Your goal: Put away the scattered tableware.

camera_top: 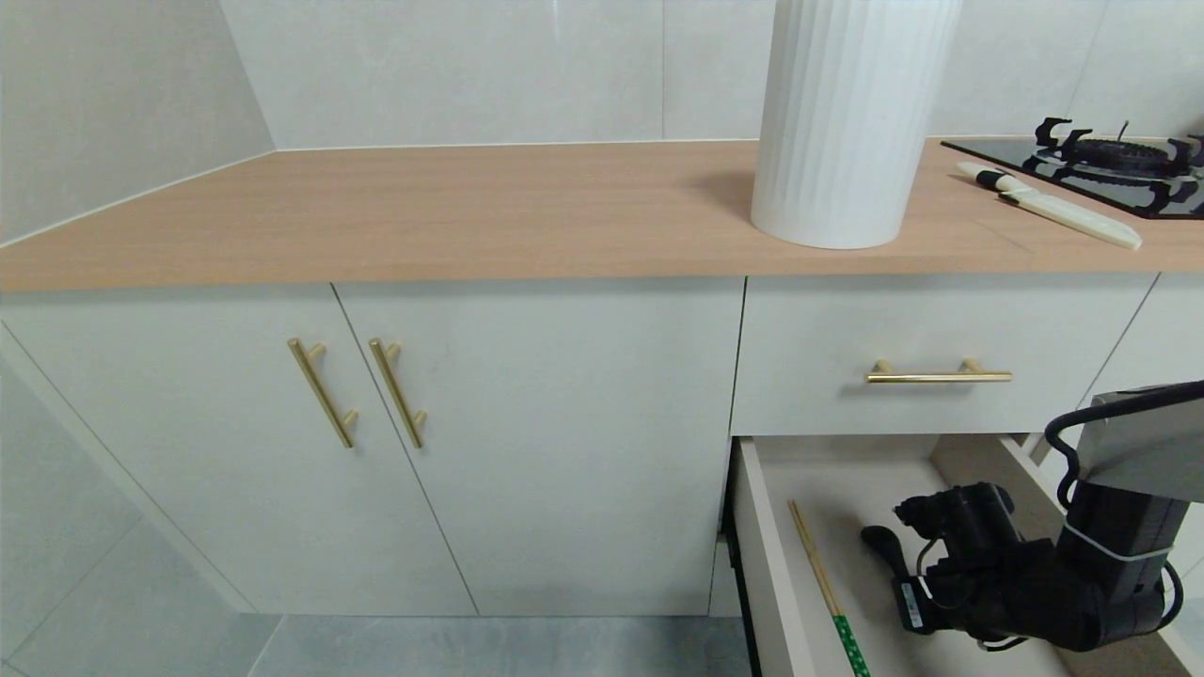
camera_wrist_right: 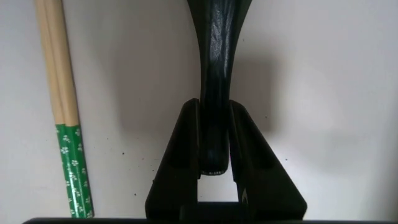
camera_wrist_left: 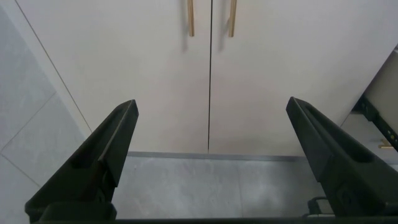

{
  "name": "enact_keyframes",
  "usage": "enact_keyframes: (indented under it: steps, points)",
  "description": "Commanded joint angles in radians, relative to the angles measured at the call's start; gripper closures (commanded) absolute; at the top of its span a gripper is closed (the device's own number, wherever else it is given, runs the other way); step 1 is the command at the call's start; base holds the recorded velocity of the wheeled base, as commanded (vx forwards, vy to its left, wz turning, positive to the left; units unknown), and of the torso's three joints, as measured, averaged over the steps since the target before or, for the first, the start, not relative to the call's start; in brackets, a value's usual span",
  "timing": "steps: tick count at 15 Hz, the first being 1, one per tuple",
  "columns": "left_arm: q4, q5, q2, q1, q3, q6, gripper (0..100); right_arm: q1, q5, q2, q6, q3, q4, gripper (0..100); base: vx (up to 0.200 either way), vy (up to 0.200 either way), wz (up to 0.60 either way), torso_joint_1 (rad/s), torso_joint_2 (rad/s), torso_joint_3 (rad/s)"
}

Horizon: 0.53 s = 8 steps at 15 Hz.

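In the open lower drawer at the bottom right of the head view, my right gripper is shut on the handle of a black spoon-like utensil. The right wrist view shows that black utensil clamped between the jaws of the right gripper, just above the drawer floor. A pair of wooden chopsticks with green patterned ends lies beside it in the drawer. A cream-sheathed knife lies on the wooden counter. My left gripper is open and faces the cabinet doors.
A tall white ribbed cylinder stands on the counter above the drawers. A black gas hob is at the far right. The upper drawer with its gold handle is closed. Two cabinet doors carry gold handles.
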<state>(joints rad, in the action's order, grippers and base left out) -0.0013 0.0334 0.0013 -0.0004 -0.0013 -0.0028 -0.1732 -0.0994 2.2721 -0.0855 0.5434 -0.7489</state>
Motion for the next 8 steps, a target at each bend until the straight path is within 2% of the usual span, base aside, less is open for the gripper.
enact_keyframes:
  steps: [1,2,3,8]
  points:
    - [0.0,0.0,0.0,-0.001,0.0,0.0,0,0.0,0.0,0.003,0.0,-0.002,-0.01,100,0.0,0.0,0.0,0.0,0.0,0.0]
    - [0.0,0.0,0.0,-0.001,0.0,0.0,0,0.0,-0.002,0.003,0.0,-0.002,-0.012,100,0.0,0.0,0.0,0.0,0.0,0.0]
    - [0.0,0.0,0.0,-0.001,0.0,0.0,0,0.0,-0.003,0.003,0.0,-0.002,-0.012,0,0.0,0.0,0.0,0.0,0.0,0.0]
    - [0.0,0.0,0.0,0.0,0.0,0.0,0,0.0,-0.008,-0.025,-0.002,-0.01,-0.012,0,0.0,0.0,0.0,0.0,0.0,0.0]
